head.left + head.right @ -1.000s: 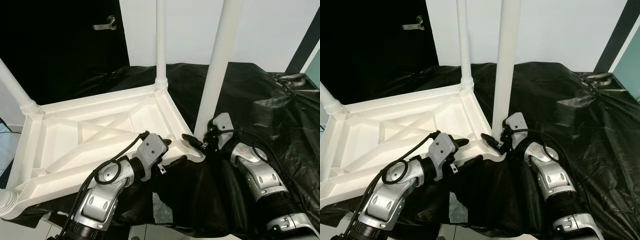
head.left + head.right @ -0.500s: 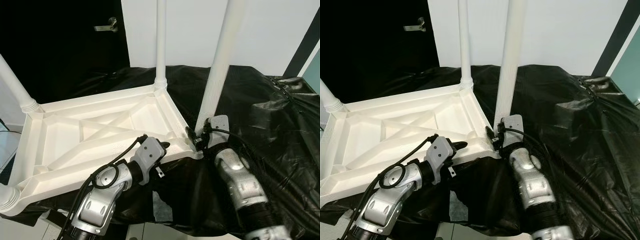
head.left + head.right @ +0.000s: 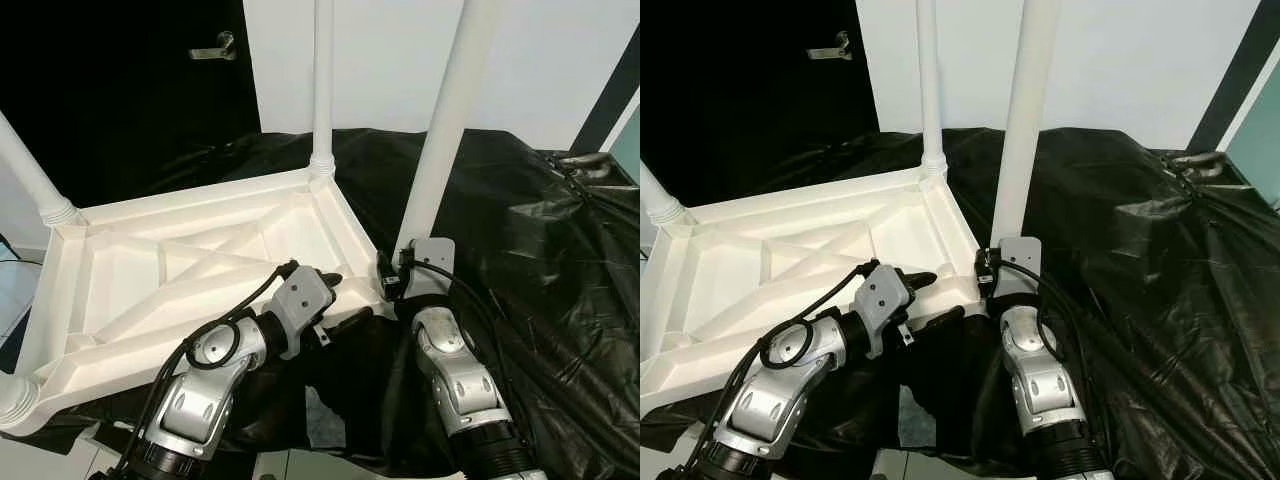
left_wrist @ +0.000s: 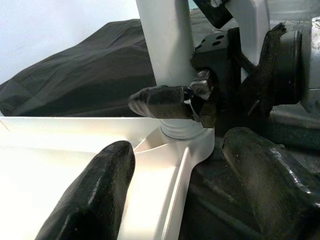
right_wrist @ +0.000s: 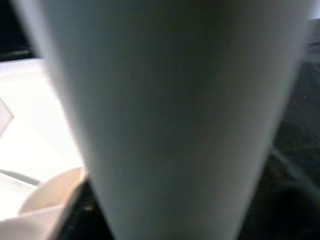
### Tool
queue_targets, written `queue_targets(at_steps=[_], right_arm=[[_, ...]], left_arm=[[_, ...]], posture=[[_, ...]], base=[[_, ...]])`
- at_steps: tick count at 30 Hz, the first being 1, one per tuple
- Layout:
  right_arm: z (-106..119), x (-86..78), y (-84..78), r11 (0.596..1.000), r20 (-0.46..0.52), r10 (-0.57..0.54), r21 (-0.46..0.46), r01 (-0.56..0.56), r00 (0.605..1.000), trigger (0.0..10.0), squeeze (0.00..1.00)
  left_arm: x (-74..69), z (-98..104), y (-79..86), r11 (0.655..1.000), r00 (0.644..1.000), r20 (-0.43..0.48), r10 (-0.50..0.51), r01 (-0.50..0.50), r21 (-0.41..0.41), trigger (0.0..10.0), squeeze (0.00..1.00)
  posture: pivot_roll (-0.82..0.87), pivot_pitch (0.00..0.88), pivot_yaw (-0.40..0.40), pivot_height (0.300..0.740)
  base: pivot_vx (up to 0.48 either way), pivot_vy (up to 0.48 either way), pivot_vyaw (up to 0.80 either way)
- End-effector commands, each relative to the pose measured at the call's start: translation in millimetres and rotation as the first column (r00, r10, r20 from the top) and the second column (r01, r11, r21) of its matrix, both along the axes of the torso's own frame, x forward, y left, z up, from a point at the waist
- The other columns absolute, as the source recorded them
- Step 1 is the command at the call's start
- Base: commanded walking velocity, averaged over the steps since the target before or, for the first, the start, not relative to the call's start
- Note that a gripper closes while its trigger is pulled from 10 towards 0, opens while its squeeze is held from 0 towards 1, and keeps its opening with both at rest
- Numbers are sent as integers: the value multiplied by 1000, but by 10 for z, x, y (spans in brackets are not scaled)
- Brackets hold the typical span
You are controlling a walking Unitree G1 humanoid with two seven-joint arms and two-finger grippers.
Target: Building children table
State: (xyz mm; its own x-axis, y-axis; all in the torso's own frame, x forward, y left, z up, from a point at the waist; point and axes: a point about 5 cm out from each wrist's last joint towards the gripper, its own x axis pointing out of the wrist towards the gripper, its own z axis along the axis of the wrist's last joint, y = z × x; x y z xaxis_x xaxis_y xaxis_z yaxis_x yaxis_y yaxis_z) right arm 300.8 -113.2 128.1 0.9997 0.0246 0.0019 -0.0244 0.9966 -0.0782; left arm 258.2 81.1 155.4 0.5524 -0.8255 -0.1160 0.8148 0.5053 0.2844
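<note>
A white children's table [image 3: 190, 203] lies upside down on a black sheet, with legs standing up at its corners. My right gripper [image 3: 388, 280] is at the foot of the near-right leg [image 3: 440, 130], shut on it just above the socket. In the left wrist view one right finger [image 4: 160, 102] lies across that leg [image 4: 165, 40]. The leg [image 5: 170, 110] looms very close in the right wrist view. My left gripper [image 3: 340, 300] straddles the table's near rim, open, with one finger [image 4: 95, 195] inside the frame and the other [image 4: 270, 185] outside over the sheet.
The black sheet [image 3: 520, 200] covers the work surface and bunches up at the right. Another leg [image 3: 322, 80] stands at the far corner and one [image 3: 30, 170] at the left. A dark door with a handle [image 3: 215, 45] is behind.
My right arm has swung in under the near-right leg and its gripper, already around the leg, has turned about it. The left gripper stays at the rim.
</note>
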Motion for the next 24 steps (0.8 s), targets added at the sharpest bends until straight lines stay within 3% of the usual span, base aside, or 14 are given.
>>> queue_targets(at_steps=[1,4,8,9,10,14,17,18,21,22,24], right_arm=[[-59,-16,-71,1000,-29,-15,-1,15,999,10000,1000],[-5,-27,-118,1000,7,18,-24,-18,1000,10000,1000],[54,-65,-221,986,39,166,-27,-165,985,10000,1000],[71,-77,-255,971,43,238,-31,-237,970,10000,0],[71,-77,-255,971,43,238,-31,-237,970,10000,0],[119,-47,-406,904,29,424,-80,-421,905,10000,0],[135,-12,-440,879,22,471,-104,-466,882,10000,0],[136,13,-429,843,2,528,-123,-524,849,10000,0],[136,30,-421,816,-14,565,-135,-562,825,10000,0],[133,81,-373,757,-48,639,-134,-639,767,10000,0],[134,101,-360,743,-56,654,-141,-654,755,10000,0]], left_arm=[[8,-46,16,999,999,0,42,-42,10,10000,0],[-8,-59,20,999,999,-1,42,-42,13,10000,0],[-32,-94,36,999,999,-8,35,-35,32,10000,0],[-43,-101,37,999,999,-17,27,-27,30,10000,0],[-43,-101,37,999,999,-17,27,-27,30,10000,0],[-61,-111,35,999,1000,-27,10,-9,34,10000,0],[-58,-109,34,999,1000,-26,9,-8,35,10000,0],[-57,-106,31,999,1000,-27,6,-5,34,10000,0],[-55,-103,29,999,1000,-27,5,-4,34,10000,0],[-48,-93,28,999,1000,-27,2,-2,33,10000,0],[-44,-90,29,999,1000,-27,3,-2,32,10000,0]], posture=[[75,0,-5,740],[74,0,-7,740],[69,0,-6,740],[63,0,-2,740],[63,0,-2,740],[59,0,6,740],[59,0,6,740],[56,0,12,740],[58,0,16,740],[60,0,17,740],[60,0,17,740]], base=[[0,0,0],[0,0,0],[0,0,0],[0,0,0],[0,0,0],[0,0,0],[0,0,0],[0,0,0],[0,0,0],[0,0,0],[0,0,0]])
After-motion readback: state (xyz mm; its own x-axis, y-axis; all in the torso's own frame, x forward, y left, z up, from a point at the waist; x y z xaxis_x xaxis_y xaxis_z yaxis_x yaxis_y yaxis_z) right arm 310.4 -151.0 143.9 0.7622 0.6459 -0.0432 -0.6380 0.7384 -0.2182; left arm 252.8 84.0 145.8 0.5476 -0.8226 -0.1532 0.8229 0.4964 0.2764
